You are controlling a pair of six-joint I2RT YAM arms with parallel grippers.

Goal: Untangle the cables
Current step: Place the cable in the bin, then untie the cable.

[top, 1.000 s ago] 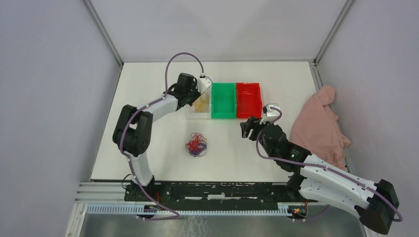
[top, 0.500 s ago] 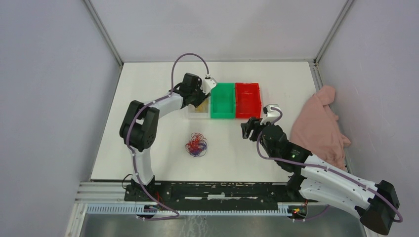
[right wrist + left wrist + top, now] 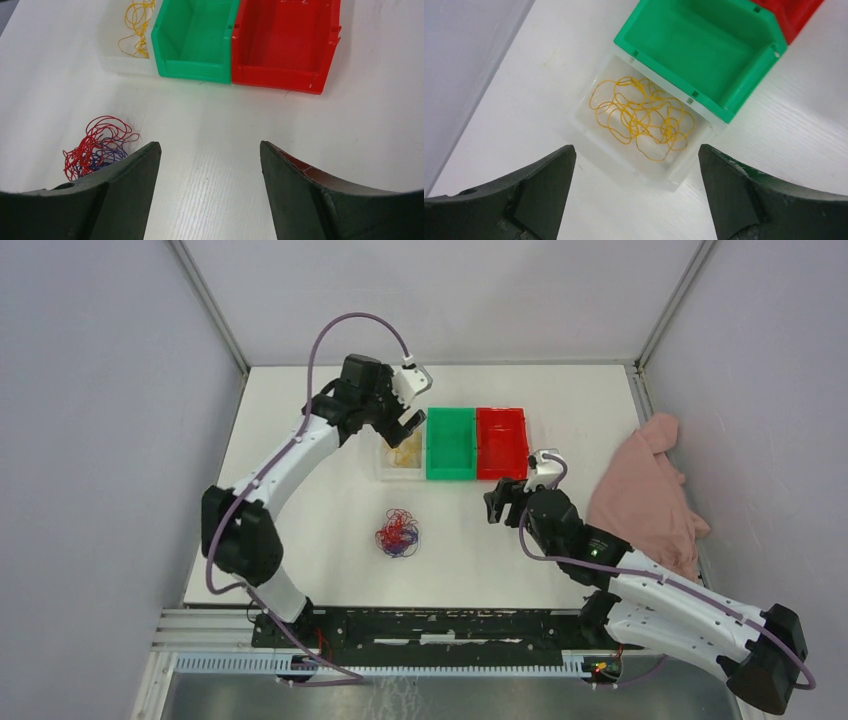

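— Where's the yellow cable (image 3: 641, 117)?
— Lying in thin loose loops in the clear bin (image 3: 580, 124), directly beneath the left gripper (image 3: 635, 156), whose jaws stand wide and empty.
— And the red and blue-purple tangle (image 3: 97, 145)?
— On the white table (image 3: 210, 120), just left of the right gripper (image 3: 210, 148), which is also spread and holds nothing. A glossy green bin (image 3: 192, 30) and red bin (image 3: 282, 40) sit ahead of it.

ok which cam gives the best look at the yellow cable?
Left wrist: it looks straight down on the yellow cable, every loop distinct, lying in the clear bin. Right wrist catches only part of the cable at the frame's top edge. Top external shows just a small yellowish smudge.
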